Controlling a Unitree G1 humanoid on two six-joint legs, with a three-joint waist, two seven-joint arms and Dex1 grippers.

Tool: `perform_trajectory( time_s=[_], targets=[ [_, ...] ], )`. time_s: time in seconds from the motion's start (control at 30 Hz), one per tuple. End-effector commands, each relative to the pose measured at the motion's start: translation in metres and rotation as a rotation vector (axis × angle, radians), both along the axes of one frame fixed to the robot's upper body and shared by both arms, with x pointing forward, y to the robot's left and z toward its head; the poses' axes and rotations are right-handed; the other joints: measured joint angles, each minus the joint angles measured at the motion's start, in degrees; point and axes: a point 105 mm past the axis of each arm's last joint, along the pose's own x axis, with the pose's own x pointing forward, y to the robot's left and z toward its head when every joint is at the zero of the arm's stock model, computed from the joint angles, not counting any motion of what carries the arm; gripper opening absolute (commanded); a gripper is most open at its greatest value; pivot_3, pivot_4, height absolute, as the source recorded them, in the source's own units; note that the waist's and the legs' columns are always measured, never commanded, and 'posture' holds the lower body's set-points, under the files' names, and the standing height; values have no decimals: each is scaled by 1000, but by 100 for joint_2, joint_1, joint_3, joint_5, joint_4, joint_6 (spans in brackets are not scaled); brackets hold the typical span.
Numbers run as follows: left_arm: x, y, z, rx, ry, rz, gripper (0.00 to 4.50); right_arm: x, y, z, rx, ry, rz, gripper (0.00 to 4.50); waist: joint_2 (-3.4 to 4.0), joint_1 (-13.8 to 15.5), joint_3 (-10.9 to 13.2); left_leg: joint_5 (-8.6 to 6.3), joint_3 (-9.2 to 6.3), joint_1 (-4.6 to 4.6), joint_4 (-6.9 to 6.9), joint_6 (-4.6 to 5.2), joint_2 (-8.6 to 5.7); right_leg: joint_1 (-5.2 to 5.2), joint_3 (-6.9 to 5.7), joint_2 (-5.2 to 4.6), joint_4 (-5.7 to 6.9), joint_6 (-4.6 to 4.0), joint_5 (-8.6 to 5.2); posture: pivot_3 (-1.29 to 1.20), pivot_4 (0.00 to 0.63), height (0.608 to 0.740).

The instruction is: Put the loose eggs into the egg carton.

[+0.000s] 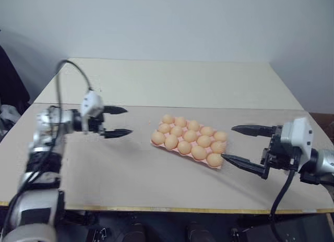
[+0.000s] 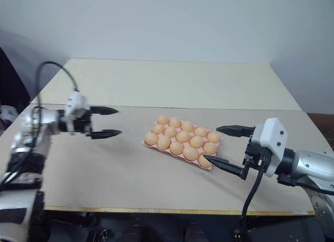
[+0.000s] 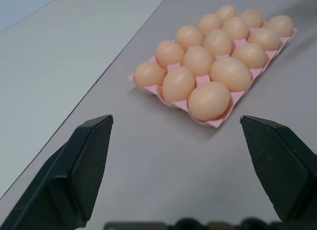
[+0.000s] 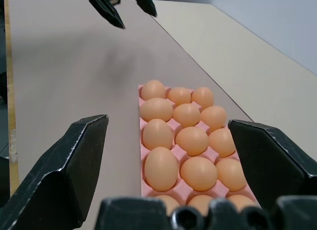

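The left gripper (image 1: 121, 122) hung wide open and empty above the beige tabletop (image 1: 115, 169), well left of the flat pink moulded egg carton (image 1: 156, 143). The right gripper (image 1: 241, 144), jaws spread and holding nothing, flanked the carton's right end, its lower finger just beside the corner egg. Smooth tan-orange oval eggs (image 1: 184, 147) sat in the cups in rows. Bare board lay between the left gripper and the carton, and toward the near table edge.

A pale beige table (image 1: 209, 85) of two adjoining tops stands against a plain light grey wall (image 1: 182, 23) under soft, even light.
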Motion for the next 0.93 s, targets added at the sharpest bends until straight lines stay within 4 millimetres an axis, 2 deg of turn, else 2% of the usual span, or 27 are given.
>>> perform_trajectory(
  time_s=[0.03, 0.2, 0.33, 0.67, 0.93],
  targets=[
    [-32, 25, 23, -32, -29, 23, 4479, 2, 1, 9, -27, -46, 44, 4500, 1, -9, 0, 0, 0, 1, 0, 0, 1, 1, 0, 0, 0, 0, 0, 0, 150, 740],
    [-87, 45, 18, -1, 35, 41, 4479, 6, -2, 11, -45, -15, 96, 4500, 1, -59, 1, 0, 5, 0, -3, 0, 10, -3, -1, 0, -2, -3, -1, 0, 150, 740],
    [-109, 49, 8, 34, 68, 84, 4479, 4, -6, 9, -60, 30, 155, 4500, 3, 10, 2, 0, 8, 9, -3, 0, 13, 3, -3, 0, -2, -7, -2, 0, 150, 740],
    [-112, 29, 10, -24, 52, 134, 4479, 7, -10, 6, -81, 54, 182, 4500, 2, 86, 2, -1, 12, 7, -4, -1, 15, 0, -2, 3, -5, -10, -4, 0, 150, 740],
    [-114, 24, 15, -51, 55, 133, 4479, 8, -8, 4, -74, 65, 194, 4500, 2, 72, 2, -1, 13, 12, -5, -1, 16, 0, -1, 5, -4, -11, -3, 0, 150, 740]
  ],
)
